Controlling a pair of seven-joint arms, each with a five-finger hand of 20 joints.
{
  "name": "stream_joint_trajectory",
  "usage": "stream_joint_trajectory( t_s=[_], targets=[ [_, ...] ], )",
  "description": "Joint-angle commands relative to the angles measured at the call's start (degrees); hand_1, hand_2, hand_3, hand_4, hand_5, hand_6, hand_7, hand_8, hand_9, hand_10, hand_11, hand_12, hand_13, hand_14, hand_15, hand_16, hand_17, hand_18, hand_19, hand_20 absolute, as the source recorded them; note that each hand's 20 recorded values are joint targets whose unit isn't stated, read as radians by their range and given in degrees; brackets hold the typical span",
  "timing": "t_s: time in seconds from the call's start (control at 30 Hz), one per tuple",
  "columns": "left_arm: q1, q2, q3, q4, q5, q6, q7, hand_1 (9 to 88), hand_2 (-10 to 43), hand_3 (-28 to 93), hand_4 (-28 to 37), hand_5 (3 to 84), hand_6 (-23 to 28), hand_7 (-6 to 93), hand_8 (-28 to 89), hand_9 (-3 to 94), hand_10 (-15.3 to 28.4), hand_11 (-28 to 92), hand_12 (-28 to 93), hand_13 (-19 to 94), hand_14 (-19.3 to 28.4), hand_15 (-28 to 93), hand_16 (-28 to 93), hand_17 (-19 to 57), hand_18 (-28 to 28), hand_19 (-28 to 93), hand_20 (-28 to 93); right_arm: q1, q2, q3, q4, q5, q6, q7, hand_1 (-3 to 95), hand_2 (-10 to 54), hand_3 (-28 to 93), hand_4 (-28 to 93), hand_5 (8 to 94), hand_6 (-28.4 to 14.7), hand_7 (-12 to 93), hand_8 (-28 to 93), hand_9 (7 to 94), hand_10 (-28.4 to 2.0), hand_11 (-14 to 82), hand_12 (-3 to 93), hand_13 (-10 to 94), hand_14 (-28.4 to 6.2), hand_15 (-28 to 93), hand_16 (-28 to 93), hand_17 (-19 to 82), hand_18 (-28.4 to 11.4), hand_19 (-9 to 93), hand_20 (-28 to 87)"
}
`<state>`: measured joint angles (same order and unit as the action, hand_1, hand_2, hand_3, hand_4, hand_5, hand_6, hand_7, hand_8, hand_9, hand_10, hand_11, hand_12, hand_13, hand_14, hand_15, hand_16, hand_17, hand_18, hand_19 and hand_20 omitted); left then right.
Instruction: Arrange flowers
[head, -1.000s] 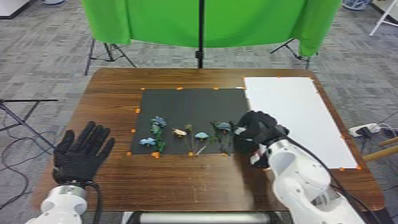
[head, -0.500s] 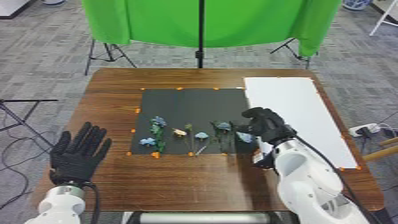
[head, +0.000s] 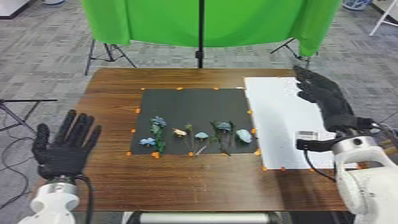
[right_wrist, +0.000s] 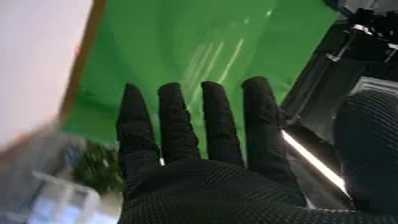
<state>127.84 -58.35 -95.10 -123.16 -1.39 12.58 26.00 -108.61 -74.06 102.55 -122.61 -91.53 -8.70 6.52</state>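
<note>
Right hand (head: 333, 104) over the white sheet (head: 275, 110), wrist view showing fingers straight, apparently holding nothing, head view showing flowers (head: 244, 135) leftward, on the black mat's (head: 195, 105) near part, left hand (head: 62, 159) spread, empty

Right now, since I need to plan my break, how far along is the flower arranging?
Looks done: the flowers lie in a loose row along the near part of the black mat. In hand: nothing; the right hand over the white sheet and the left hand beside the mat both have open fingers. Left: perhaps evening the row's irregular spacing; whether it is final, I can't tell.
</note>
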Motion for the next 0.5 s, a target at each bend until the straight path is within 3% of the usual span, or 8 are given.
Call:
stream_joint_trajectory(
  t_s=[0.03,0.1,0.17,0.5],
  targets=[
    [-1.1,1.04,-1.28,-0.49,3.81,1.91,0.38,13.8,18.3,65,-28.3,42.6,6.7,6.9,-9,38.8,12.3,12,8,28,7.7,8,-4,-2.2,11.3,26,12,-4.1,-1.9,0.5,-1.3,33.0,-2.0,1.7,6.1,12.0,76,-28,35.7,3.6,6,-10,35.6,-7.0,2.8,8.0,26,-10.1,5,19,12,-13.1,20,19],
    [-1.8,1.06,-1.15,-0.40,3.37,1.86,0.22,13.6,17.6,67,-28.3,42.6,6.7,6.9,-9,38.4,12.2,12,8,27,7.5,8,-4,-2.1,11.1,25,12,-4.4,-2.0,1.0,-1.7,32.5,-2.3,1.8,5.4,12.2,77,-28,34.9,2.7,5,-10,35.1,-7.2,2.8,7.7,26,-9.9,4,19,12,-12.9,19,19],
    [-1.8,0.99,-1.17,-0.61,4.04,1.73,-0.19,13.6,17.3,67,-28.3,42.5,6.7,6.8,-9,38.3,12.2,11,8,27,7.4,8,-5,-2.0,10.9,25,12,-4.7,-2.0,1.4,-2.0,32.3,-2.2,1.8,5.4,12.4,77,-28,35.1,2.6,5,-9,35.1,-7.2,2.8,7.6,26,-9.9,4,18,13,-12.7,18,19],
    [-1.0,0.60,-1.95,-1.46,4.70,2.68,0.09,14.6,14.1,73,-28.3,42.0,6.8,6.6,-9,37.6,11.9,11,8,28,8.0,8,-5,-2.3,11.1,25,12,-4.8,-3.0,2.5,-2.6,33.9,-4.5,3.2,5.8,12.7,77,-28,36.3,2.6,5,-9,35.0,-7.6,3.1,7.5,26,-11.1,5,18,12,-13.4,19,20]
  ],
)
